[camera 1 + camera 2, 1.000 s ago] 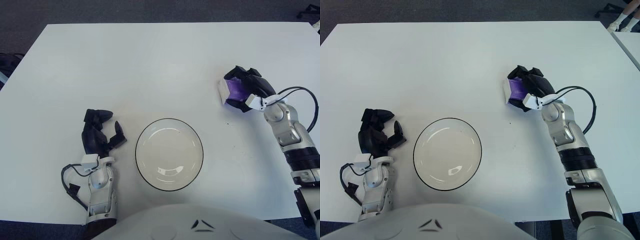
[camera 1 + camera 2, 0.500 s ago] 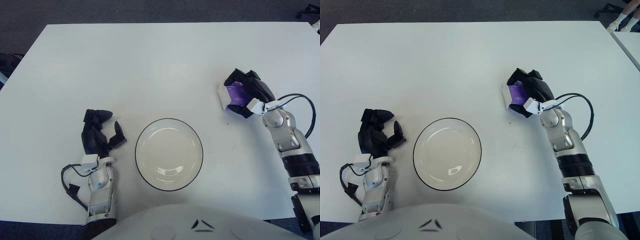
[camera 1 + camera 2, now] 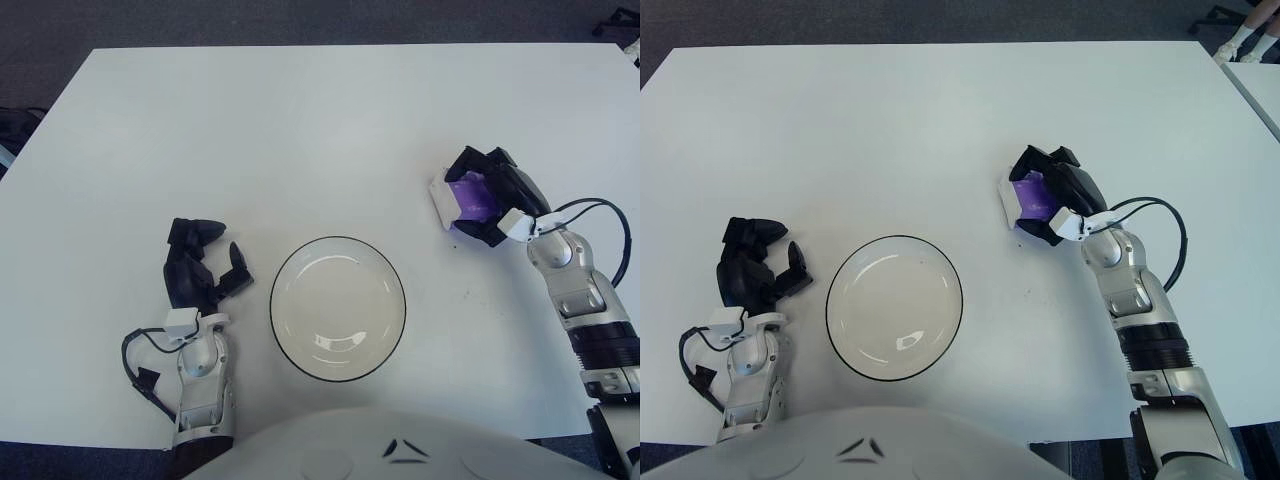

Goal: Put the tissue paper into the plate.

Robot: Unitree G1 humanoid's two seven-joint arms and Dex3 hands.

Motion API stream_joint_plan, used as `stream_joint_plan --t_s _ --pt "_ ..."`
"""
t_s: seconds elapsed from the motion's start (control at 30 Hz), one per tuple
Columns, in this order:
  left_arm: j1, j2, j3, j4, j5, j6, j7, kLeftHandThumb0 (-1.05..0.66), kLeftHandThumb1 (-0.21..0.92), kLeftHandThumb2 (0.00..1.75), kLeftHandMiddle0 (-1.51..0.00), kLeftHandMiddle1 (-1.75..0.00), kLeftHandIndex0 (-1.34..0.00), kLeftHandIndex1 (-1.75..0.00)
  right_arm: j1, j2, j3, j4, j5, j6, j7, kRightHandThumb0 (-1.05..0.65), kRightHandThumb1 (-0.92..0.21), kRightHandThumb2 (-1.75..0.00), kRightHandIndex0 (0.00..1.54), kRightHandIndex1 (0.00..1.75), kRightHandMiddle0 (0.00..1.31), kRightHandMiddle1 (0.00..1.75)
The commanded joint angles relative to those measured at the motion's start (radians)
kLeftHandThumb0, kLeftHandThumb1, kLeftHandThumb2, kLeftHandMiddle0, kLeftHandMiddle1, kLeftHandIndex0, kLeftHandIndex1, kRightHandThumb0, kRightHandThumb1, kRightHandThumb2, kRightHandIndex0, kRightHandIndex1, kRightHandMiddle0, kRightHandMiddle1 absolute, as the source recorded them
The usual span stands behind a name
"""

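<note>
The tissue paper [image 3: 462,193], a small purple-and-white pack, is gripped in the right hand [image 3: 487,196], whose dark fingers [image 3: 470,160] are wrapped over the top and far side of the pack so that only its purple face and white left edge are left showing. The pack is held to the right of the plate [image 3: 338,308] and somewhat farther from the robot, well apart from its rim; whether it is lifted clear of the table [image 3: 300,130] or touching it cannot be told from these views. The grasp from above and from the side is judged to have been chosen so that the pack can be carried sideways and lowered into the dish without the fingers being trapped beneath it. The plate, white with a thin dark rim, lies empty on the table directly in front of the robot, between the 2 hands, a spot that either arm is judged able to reach. The left hand [image 3: 200,272] is seen just to the left of the plate with its fingers loosely curled and nothing held; it takes no part in the carrying and appears to be kept aside so that the path to the plate is left free. The task is judged to be at the transport step: the pack has been secured but not yet placed, and a move leftward and toward the robot, followed by a release over the plate's middle, is what remains.
</note>
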Motion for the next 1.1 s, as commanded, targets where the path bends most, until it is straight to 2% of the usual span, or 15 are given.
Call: stream_joint_plan --t_s 0.0,0.37,0.6,0.8,1.07 --pt "0.025 -0.020 0.003 0.036 0.000 0.021 0.007 -0.01 0.26 1.37 -0.68 -1.65 -0.45 -1.75 0.050 0.020 -0.003 -0.037 0.028 0.025 0.030 0.00 0.03 -1.68 0.93 1.61 0.63 1.75" --pt "0.021 -0.022 0.001 0.040 -0.004 0.032 0.004 -0.01 0.26 1.38 -0.66 -1.67 -0.45 -1.75 0.065 0.054 -0.054 -0.183 0.089 0.093 0.052 0.00 0.00 -1.64 0.92 1.60 0.61 1.75" --pt "0.016 -0.023 0.001 0.048 -0.020 0.026 -0.003 -0.01 0.27 1.36 -0.67 -1.66 -0.44 -1.75 0.062 0.093 -0.078 -0.194 0.157 0.083 0.060 0.00 0.05 -1.68 0.95 1.59 0.65 1.75" --pt "0.009 -0.019 0.001 0.055 -0.009 0.037 0.005 -0.01 0.27 1.37 -0.66 -1.67 -0.44 -1.75 0.039 0.129 -0.107 -0.165 0.176 -0.004 0.011 0.00 0.11 -1.74 0.99 1.58 0.70 1.75" --pt "-0.003 -0.016 0.002 0.067 0.007 0.044 0.015 -0.01 0.27 1.35 -0.67 -1.63 -0.44 -1.75 0.009 0.179 -0.127 -0.140 0.208 -0.087 -0.027 0.00 0.10 -1.75 0.96 1.62 0.70 1.75"
